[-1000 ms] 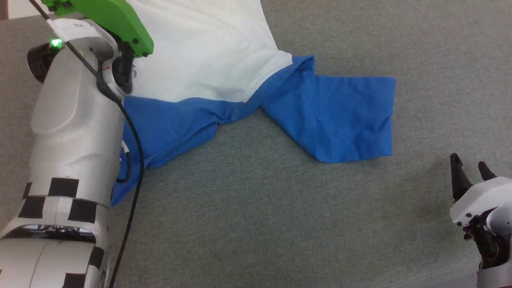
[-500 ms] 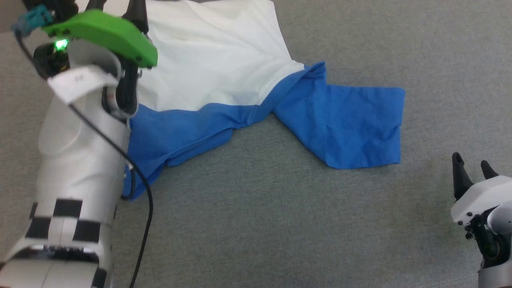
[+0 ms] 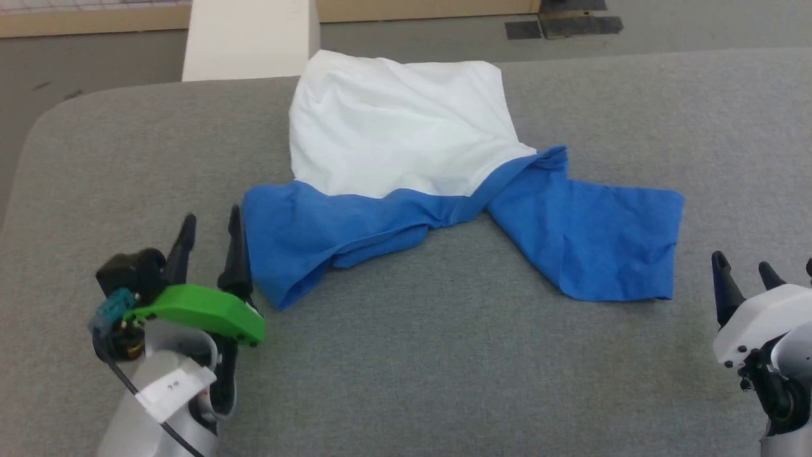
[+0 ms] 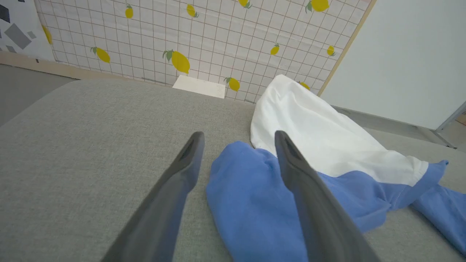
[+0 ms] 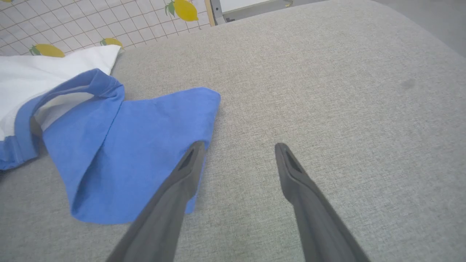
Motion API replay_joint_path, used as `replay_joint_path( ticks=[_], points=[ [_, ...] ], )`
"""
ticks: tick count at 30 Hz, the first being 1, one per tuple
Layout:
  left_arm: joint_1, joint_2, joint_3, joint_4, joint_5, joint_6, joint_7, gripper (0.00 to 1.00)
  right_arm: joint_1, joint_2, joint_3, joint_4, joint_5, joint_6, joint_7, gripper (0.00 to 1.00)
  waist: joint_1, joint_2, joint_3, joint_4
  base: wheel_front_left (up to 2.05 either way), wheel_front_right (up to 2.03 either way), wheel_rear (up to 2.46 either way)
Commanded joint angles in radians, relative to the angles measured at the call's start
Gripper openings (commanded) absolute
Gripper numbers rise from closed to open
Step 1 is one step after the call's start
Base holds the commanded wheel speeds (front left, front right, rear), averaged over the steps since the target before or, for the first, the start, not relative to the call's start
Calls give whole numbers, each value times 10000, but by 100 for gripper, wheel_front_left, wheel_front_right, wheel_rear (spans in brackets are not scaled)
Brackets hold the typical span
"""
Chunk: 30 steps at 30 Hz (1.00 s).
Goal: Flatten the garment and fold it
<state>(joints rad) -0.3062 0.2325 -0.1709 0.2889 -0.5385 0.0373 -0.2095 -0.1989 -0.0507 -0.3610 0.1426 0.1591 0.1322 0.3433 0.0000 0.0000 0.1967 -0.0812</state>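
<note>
On grey cloth table (image 3: 444, 355): garment (image 3: 393, 127) rumpled | lemon-print wall (image 4: 218, 36) behind | left hand (image 3: 212, 214), right hand (image 3: 741, 261) agape, empty

Left gripper (image 3: 212, 217) sits lower left in the head view, fingers (image 3: 236, 247) pointing up-frame and spread wide. A green cover plate (image 3: 196, 311) sits over its wrist, with the pale forearm (image 3: 127, 431) running off the bottom edge (white tag (image 3: 174, 386) strapped on it). Left wrist view agrees: both dark fingers are splayed, tips well apart. Right gripper (image 3: 741, 261) is low at the right edge, fingers also up-frame, jaws open. Its white wrist housing (image 3: 758, 320) is behind them, with a black joint below. Right wrist view shows the same wide gap between tips. Both arms are low, by the bottom corners.
</note>
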Motion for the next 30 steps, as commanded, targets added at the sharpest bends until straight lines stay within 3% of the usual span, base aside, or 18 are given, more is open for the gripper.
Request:
replay_joint_path(
  ticks=[1, 4, 7, 11, 13, 21, 22, 23, 25, 30],
  points=[
    [120, -44, -44, -144, -32, 45, 102, 100, 123, 5, 21, -70, 59, -15, 27, 100, 0, 0, -177, 224, 0, 0, 0],
    [110, -63, -461, -273, -108, 32, 1175, 100, 154, 5, 8, -99, 79, -15, 55, 100, 0, 0, -160, 277, 0, 0, 0],
    [-242, 3, -1027, -196, -331, 102, 3389, 100, 148, 5, 14, -121, 95, -15, 66, 100, 0, 0, -79, 261, 0, 0, 0],
    [-873, 562, -1930, -214, 11, 217, 6186, 100, 144, 5, 48, -142, 155, -15, 83, 100, 0, 0, 74, 114, 0, 0, 0],
    [-1095, 739, -2203, -283, 109, 240, 7083, 100, 129, 5, 31, -136, 200, -15, 61, 100, 0, 0, 172, 21, 0, 0, 0],
    [-1281, 1086, -2931, -263, 327, 41, 8611, 100, 111, 5, -90, -69, 311, -15, -80, 100, 0, 0, 476, -195, 0, 0, 0],
    [-1276, 1122, -2947, -190, 365, 81, 8637, 91, 98, 5, -98, -61, 311, -15, -98, 100, 0, 0, 507, -203, 0, 0, 0],
    [-1300, 1125, -2914, -177, 391, 120, 8535, 54, 87, 5, -112, -62, 311, -15, -110, 100, 0, 0, 542, -197, 0, 0, 0],
    [-1343, 1152, -2873, -48, 490, 200, 8291, 0, 68, 5, -133, -58, 311, -15, -129, 100, 0, 0, 586, -181, 0, 0, 0],
    [-1357, 989, -2663, 141, 188, 93, 7790, 0, 34, 5, -166, -13, 279, -15, -137, 100, 0, 0, 637, -75, 0, 0, 0]
  ],
)
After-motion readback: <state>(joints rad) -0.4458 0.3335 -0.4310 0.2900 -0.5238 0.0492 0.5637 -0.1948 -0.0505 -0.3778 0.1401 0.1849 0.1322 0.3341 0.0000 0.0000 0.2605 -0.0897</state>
